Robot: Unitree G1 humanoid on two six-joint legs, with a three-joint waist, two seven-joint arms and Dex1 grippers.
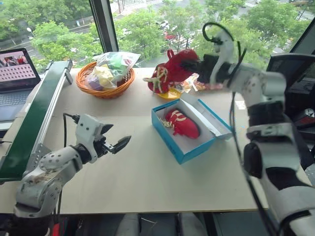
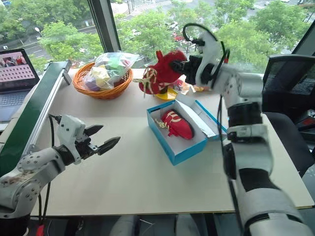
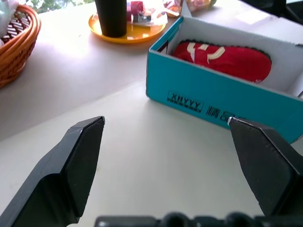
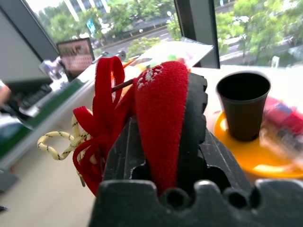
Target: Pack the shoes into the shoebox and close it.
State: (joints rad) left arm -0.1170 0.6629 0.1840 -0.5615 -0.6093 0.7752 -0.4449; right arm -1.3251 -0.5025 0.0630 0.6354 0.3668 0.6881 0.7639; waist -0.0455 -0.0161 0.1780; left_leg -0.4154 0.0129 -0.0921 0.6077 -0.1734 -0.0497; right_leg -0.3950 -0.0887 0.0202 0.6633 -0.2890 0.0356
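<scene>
While one red shoe (image 1: 182,123) already lay inside the open shoebox (image 1: 189,150) on the counter (image 1: 138,167), the right gripper (image 1: 189,64) held the second shoe (image 1: 170,71) clamped above; lowering it sole-down beside its mate seemed wisest. The left gripper (image 1: 115,142) hung with jaws spread, empty.

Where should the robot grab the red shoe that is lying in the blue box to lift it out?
Probably from above, pinching across the middle of the shoe in the box. It lies on its side, and the shoebox walls block the sides.
</scene>
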